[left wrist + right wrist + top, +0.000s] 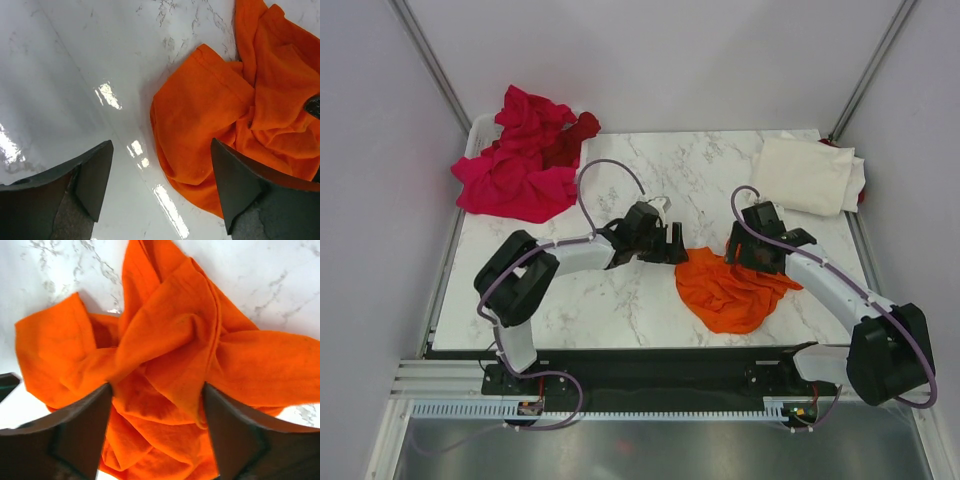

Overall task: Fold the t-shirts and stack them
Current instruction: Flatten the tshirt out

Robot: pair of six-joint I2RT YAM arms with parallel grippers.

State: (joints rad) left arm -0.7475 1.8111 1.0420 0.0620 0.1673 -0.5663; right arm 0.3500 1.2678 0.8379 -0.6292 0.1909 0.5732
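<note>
The bright orange t-shirt (730, 292) lies crumpled on the marble table, right of centre. My left gripper (673, 247) is open and empty at the shirt's left edge; in the left wrist view (161, 145) the orange cloth (210, 110) lies by the right finger (235, 180). My right gripper (742, 260) is open, low over the shirt's top. In the right wrist view (156, 390) its fingers (85, 425) straddle bunched orange folds (170, 340). A folded cream-white shirt (808, 175) lies at the back right. Magenta-pink shirts (515, 180) and a dark red one (575, 135) are piled at the back left.
The pile at the back left rests on a white basket (480, 127) at the table corner. A bit of red cloth (861, 195) shows beside the cream shirt. Grey walls enclose the table (620, 310) on three sides. The arm bases stand at the near edge.
</note>
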